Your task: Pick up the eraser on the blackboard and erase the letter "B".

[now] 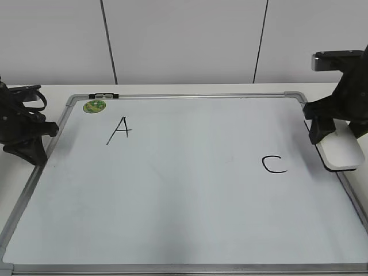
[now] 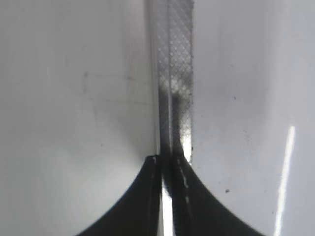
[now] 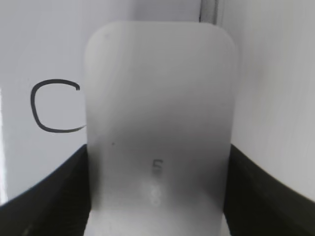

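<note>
Already no "B" remains between "A" (image 1: 119,130) and "C" (image 1: 274,164); right gripper (image 1: 332,133) clamps the eraser (image 1: 342,152), left gripper (image 2: 167,162) closed, empty.

The middle of the blackboard (image 1: 190,190) lies open; only a green magnet (image 1: 94,106) stands at its far left corner.

The blackboard (image 1: 190,195) is white, framed in silver-grey metal whose strip under the left fingers (image 2: 147,196) carries a fine cross-hatched pattern. Those fingers are black. The eraser (image 3: 160,113) between the black right fingers (image 3: 54,196) is plain white with small grey print on top. Left of the right fingers sits a black hand-drawn "C" (image 1: 274,164); right of the left fingers, a black "A" (image 1: 119,130) and a round green magnet (image 1: 94,106). The worktop (image 1: 52,89) is white.
</note>
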Tool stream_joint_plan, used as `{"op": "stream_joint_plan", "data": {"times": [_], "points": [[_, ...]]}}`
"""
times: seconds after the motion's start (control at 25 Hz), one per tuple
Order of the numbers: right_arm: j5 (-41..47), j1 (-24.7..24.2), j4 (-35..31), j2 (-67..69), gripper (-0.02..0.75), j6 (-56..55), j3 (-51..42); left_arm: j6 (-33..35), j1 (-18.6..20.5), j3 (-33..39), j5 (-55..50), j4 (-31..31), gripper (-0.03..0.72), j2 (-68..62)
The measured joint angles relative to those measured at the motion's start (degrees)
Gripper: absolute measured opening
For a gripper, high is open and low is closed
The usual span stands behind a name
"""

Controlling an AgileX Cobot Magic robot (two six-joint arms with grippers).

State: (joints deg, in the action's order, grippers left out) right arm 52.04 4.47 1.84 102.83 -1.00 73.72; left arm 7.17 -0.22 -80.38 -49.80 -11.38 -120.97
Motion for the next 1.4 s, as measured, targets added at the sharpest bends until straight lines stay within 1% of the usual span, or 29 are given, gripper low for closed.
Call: {"op": "stream_joint_plan", "data": {"times": [0.32,0.52,0.88,0.96,1.08,1.16,1.28,1.4], "points": [[-3.3,0.0,0.0,7.3,0.545,0.3,0.0,0.0,0.0,0.0,0.0,0.0,0.011,0.0],[-5.6,0.0,0.2,9.1,0.545,0.3,0.0,0.0,0.0,0.0,0.0,0.0,0.011,0.0],[-5.8,0.0,0.5,10.8,0.547,-0.9,0.3,0.0,0.0,0.0,0.1,-0.1,0.011,0.0],[-5.8,0.0,0.6,10.8,0.561,-1.3,0.3,0.0,0.0,0.0,0.1,-0.1,0.011,0.0],[-5.9,0.0,0.8,11.3,0.618,-2.0,0.3,0.0,0.0,0.0,0.1,-0.1,0.011,0.0],[-5.3,0.0,1.4,11.6,0.636,-2.0,0.6,0.0,0.0,0.0,0.1,-0.1,0.011,0.0],[-1.8,0.0,2.2,11.7,0.640,-2.0,3.1,0.0,0.0,0.0,0.1,-0.2,0.015,0.0],[1.3,0.0,2.3,11.4,0.640,-2.0,6.8,0.0,0.0,0.0,0.2,-0.2,0.039,0.0]]}}
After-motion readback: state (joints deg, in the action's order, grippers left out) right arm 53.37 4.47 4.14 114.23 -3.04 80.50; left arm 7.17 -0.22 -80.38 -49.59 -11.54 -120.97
